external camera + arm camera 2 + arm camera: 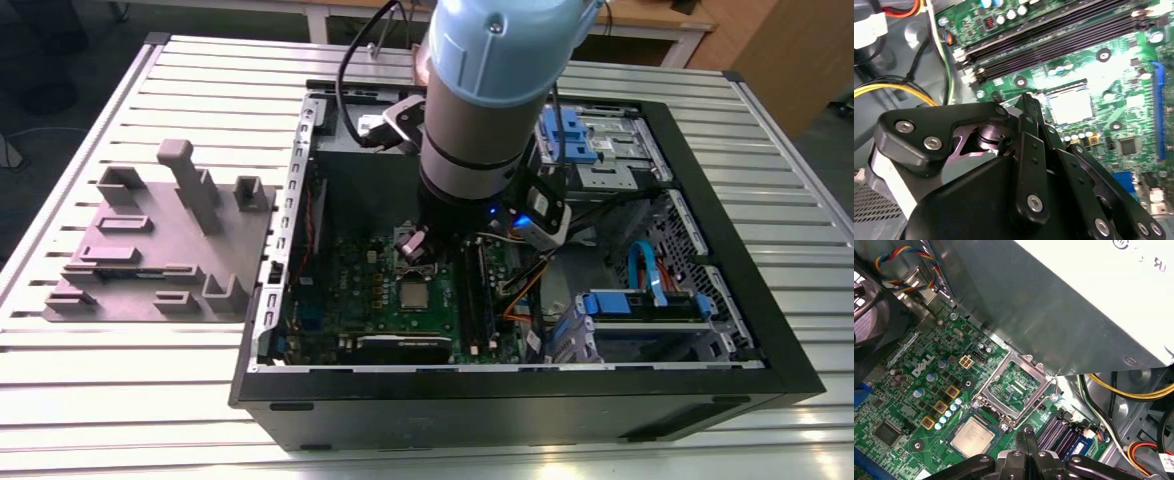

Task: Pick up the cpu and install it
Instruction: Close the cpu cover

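Observation:
The cpu [972,436] lies flat in its socket on the green motherboard [914,390], its silvery top showing; in the second wrist view the cpu [1070,106] is a pale square. In the exterior view the cpu [415,294] sits mid-board inside the open computer case [534,385]. The socket's metal load plate [1015,384] stands hinged open beside the chip. My gripper [1026,434] is just above the board at the socket's edge, beside the cpu, with its two thin fingers pressed together and nothing between them. The second wrist view has the gripper [1027,101] close to the chip.
A big grey box [1079,305] overhangs the board close to the socket. Memory slots [1054,35] run alongside the socket. Yellow cables [1134,385] hang near the case wall. A grey stepped plastic block [154,250] sits on the slatted table at the exterior view's left.

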Controlling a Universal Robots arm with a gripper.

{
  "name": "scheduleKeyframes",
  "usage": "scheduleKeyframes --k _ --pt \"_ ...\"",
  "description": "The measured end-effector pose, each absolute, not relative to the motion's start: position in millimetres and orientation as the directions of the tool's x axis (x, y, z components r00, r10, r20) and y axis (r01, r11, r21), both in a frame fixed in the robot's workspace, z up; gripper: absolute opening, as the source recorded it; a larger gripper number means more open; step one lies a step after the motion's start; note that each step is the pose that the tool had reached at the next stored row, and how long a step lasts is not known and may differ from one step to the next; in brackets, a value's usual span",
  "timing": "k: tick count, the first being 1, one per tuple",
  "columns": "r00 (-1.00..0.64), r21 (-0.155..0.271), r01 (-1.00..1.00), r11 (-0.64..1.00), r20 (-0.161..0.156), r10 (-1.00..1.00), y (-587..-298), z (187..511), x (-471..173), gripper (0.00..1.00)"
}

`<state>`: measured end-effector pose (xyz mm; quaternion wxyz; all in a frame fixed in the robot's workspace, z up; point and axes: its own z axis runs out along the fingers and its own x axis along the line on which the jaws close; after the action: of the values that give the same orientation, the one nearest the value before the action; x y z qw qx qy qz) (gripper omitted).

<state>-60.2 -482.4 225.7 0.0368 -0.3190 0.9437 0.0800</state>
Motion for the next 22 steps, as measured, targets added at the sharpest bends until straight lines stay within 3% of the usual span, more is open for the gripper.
scheduleKeyframes --k 3,22 --pt "-0.793 0.154 -0.609 0.778 -0.141 -0.593 -482 224 -60 0.10" --pt "-0.789 0.160 -0.615 0.772 -0.145 -0.598 -457 214 -49 0.10"
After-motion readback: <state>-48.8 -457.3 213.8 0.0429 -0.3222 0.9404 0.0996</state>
